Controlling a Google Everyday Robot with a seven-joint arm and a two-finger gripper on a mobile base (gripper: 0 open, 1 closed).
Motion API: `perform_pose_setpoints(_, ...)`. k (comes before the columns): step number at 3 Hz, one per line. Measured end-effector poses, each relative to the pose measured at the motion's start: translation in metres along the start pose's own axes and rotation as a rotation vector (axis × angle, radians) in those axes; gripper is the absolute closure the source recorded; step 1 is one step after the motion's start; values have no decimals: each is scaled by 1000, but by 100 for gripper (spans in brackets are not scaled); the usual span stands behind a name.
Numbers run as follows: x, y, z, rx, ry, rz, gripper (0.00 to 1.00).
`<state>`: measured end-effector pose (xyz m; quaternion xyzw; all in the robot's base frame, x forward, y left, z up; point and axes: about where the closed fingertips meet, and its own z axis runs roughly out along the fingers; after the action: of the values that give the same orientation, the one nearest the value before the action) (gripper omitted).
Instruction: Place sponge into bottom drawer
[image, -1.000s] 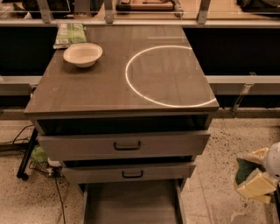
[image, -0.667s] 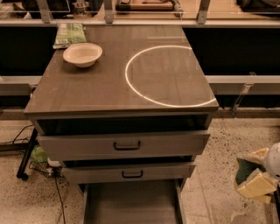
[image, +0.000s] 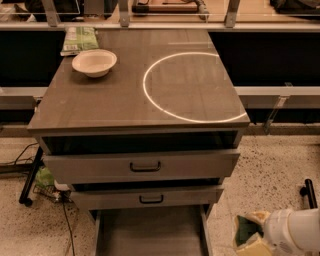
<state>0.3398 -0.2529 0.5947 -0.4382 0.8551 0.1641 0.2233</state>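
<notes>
The sponge (image: 244, 229), dark green over yellow foam, sits in my gripper (image: 251, 236) at the bottom right of the camera view, low over the speckled floor. The gripper is shut on the sponge, and its white wrist runs off to the right. The bottom drawer (image: 150, 231), a wide shallow grey tray with side rails, is pulled out at the foot of the cabinet. It lies to the left of the gripper. The sponge is outside the drawer, beside its right rail.
Two upper grey drawers with black handles (image: 145, 166) (image: 151, 199) stand slightly open above the tray. On the cabinet top (image: 130, 100) are a cream bowl (image: 94, 62), a green packet (image: 80, 39) and a white ring marking (image: 192, 85). Cables and a black stand leg (image: 30, 175) lie left.
</notes>
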Motion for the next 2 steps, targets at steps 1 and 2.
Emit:
perform_pose_setpoints(1,17,11,81,-54,-96,-10,100)
perform_pose_setpoints(2,18,21,140,-101,-160,4,100)
